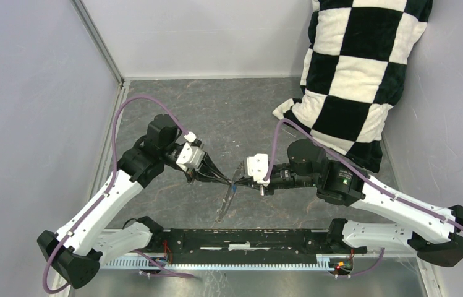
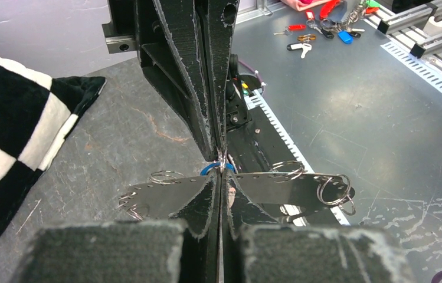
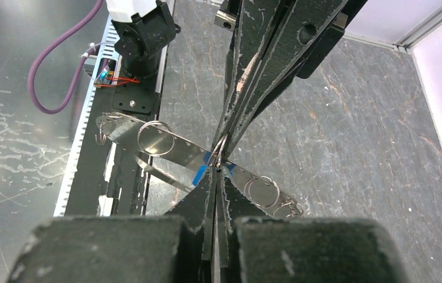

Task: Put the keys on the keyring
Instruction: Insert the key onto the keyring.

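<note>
My left gripper [image 1: 231,180] and right gripper [image 1: 241,179] meet tip to tip above the middle of the table, both shut. Between the tips is a small silvery keyring [image 2: 222,162] [image 3: 221,148], pinched from both sides. The blue head of a key [image 2: 208,169] [image 3: 205,158] sits right against the tips; its blade is hidden. A flat metal strip [image 1: 224,203] [image 2: 289,187] [image 3: 171,147] with holes along its edge and several small split rings hangs from this point. In the left wrist view my left gripper [image 2: 221,172] faces the right gripper [image 2: 221,154]. In the right wrist view my right gripper [image 3: 216,170] faces the left gripper [image 3: 224,141].
A black-and-white checked pillow [image 1: 352,68] [image 2: 6,118] leans in the back right corner. Several more keys with coloured heads [image 2: 324,23] lie on the metal bench in front of the table. The arms' base rail [image 1: 247,238] runs along the near edge, and walls close in the left, back and right.
</note>
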### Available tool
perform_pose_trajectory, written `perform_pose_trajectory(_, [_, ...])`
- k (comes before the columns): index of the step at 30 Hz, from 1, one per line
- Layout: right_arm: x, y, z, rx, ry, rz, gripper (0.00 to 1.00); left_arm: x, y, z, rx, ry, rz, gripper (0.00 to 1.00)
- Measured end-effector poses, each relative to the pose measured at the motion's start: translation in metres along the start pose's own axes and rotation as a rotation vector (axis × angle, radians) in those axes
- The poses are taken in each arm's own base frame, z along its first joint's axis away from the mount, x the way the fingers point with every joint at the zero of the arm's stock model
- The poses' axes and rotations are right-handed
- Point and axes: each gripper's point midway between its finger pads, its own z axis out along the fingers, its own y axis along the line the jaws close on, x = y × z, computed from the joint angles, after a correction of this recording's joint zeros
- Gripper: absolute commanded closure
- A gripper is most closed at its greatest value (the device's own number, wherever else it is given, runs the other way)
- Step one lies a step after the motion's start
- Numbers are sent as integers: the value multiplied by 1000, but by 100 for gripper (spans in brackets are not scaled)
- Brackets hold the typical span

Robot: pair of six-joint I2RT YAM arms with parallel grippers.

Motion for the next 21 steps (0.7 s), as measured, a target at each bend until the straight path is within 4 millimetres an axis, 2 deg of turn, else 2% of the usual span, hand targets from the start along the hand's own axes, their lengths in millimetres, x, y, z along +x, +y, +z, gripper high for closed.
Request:
perform_pose_trajectory(10, [12, 4, 3, -33, 56, -2, 99, 13, -7, 3, 11, 49, 32, 98])
perform_pose_trajectory(21, [12, 4, 2, -48, 74, -28, 99, 16, -6, 3, 2, 68, 46, 98])
